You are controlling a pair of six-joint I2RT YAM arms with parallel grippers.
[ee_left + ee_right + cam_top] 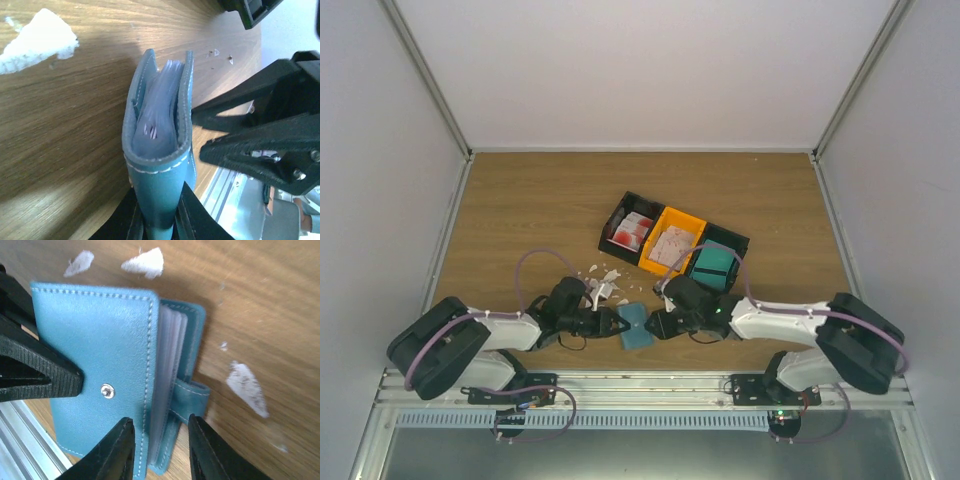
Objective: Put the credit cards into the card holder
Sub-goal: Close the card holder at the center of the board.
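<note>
Both arms low, converging — left gripper [160, 214] clamps card holder [100, 350]; right gripper [161, 440] straddles it, seemingly loose.

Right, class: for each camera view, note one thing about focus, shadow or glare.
Top view: even light, little detail. Left wrist view: the white scrap glares and blurs; a shadow lies left of the wallet. Right wrist view: wallet stitching crisp, its snap glints, scraps soft.

Robotics lab test cell, plain white panel walls [650, 70], aluminium frame rail [650, 390], wood-grain tabletop [540, 210], cabled robot arms [790, 320].
</note>
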